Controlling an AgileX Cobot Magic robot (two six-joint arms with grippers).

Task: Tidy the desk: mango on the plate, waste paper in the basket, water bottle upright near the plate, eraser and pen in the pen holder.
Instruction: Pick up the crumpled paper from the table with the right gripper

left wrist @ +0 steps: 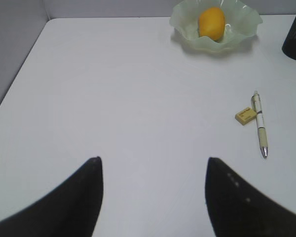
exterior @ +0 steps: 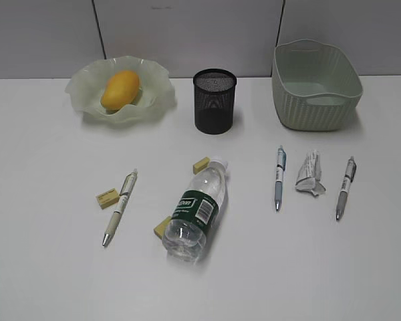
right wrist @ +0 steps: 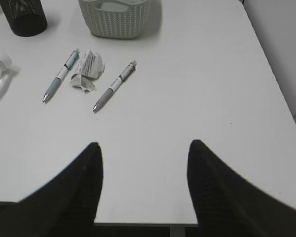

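Observation:
The mango (exterior: 123,89) lies in the plate (exterior: 87,90) at the back left. On its side in the middle of the desk (exterior: 47,267) is the water bottle (exterior: 197,210), with an eraser (exterior: 201,164) near its cap and another (exterior: 162,227) against its base. A third eraser (exterior: 107,198) sits beside a pen (exterior: 120,207). Waste paper (exterior: 310,174) lies between two pens (exterior: 279,177) (exterior: 344,187). The pen holder (exterior: 215,100) and basket (exterior: 315,83) stand at the back. My left gripper (left wrist: 153,159) and right gripper (right wrist: 144,143) are open and hold nothing.
Neither arm shows in the exterior view. The left wrist view has bare desk ahead, with the desk's left edge (left wrist: 19,74) close. In the right wrist view, the desk's front edge (right wrist: 138,223) lies under the fingers and its right edge (right wrist: 274,79) runs alongside.

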